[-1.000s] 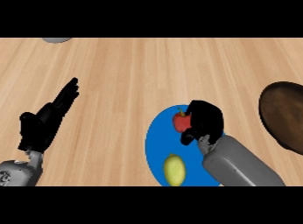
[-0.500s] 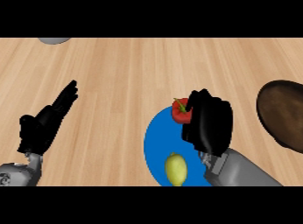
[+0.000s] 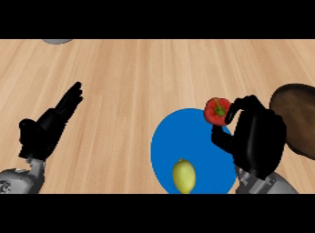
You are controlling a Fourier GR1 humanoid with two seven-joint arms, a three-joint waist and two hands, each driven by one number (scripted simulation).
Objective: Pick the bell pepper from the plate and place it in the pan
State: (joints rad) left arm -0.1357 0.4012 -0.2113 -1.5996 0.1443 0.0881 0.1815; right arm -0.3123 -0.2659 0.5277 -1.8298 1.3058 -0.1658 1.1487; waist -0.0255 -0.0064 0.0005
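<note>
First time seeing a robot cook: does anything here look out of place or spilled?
Nothing stands out. The right hand pinches the pepper at the plate's far edge, a lemon lies on the plate, and the pan sits beside it.

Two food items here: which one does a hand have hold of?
The red bell pepper, at the blue plate's upper right rim: the right hand curls round it. The yellow lemon lies alone near the lower rim.
</note>
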